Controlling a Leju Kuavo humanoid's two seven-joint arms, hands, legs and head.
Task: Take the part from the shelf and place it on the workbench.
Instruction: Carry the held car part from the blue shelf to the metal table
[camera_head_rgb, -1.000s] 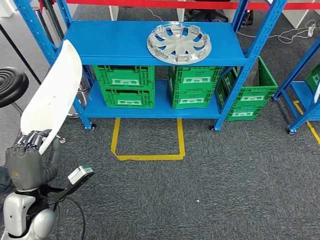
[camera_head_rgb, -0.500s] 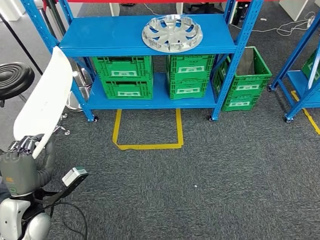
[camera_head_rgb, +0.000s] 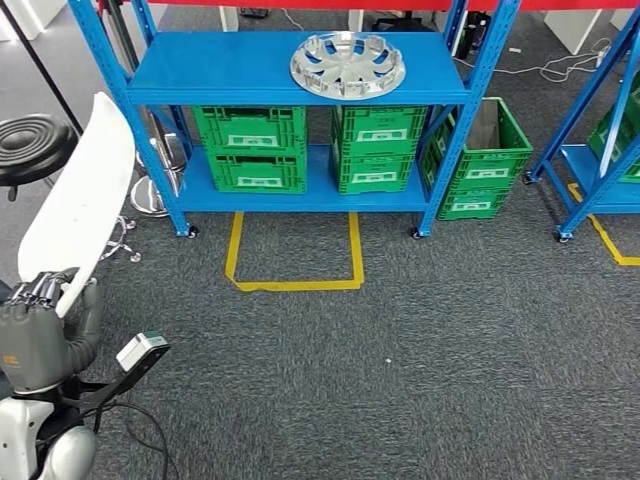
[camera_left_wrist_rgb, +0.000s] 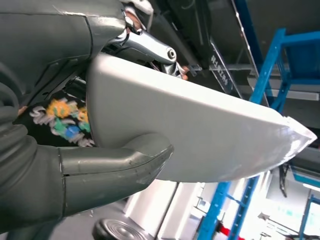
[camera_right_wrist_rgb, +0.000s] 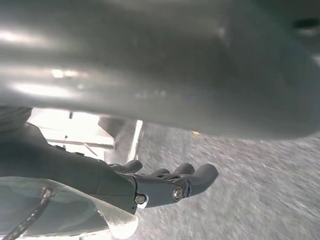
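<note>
A long white curved part (camera_head_rgb: 79, 205) stands tilted at the left of the head view, its lower end held by my left hand (camera_head_rgb: 34, 335). Close up, the part (camera_left_wrist_rgb: 196, 135) lies between the thick grey thumb (camera_left_wrist_rgb: 113, 172) and the fingers above it. The blue shelf (camera_head_rgb: 219, 70) stands ahead across the carpet, well apart from the part. My right hand (camera_right_wrist_rgb: 151, 185) hangs over the grey carpet with its dark fingers stretched out and nothing in them.
A silver wheel cover (camera_head_rgb: 347, 65) lies on the shelf's upper board. Green crates (camera_head_rgb: 249, 145) fill the lower board and another green crate (camera_head_rgb: 483, 160) stands beside the rack. A black stool (camera_head_rgb: 34, 145) is at the left, yellow floor tape (camera_head_rgb: 294, 285) ahead, a second blue rack (camera_head_rgb: 604, 130) at right.
The whole picture has shifted: the shelf now looks farther off and more of the carpet shows, so the camera has moved. My left hand still holds the white part the same way.
</note>
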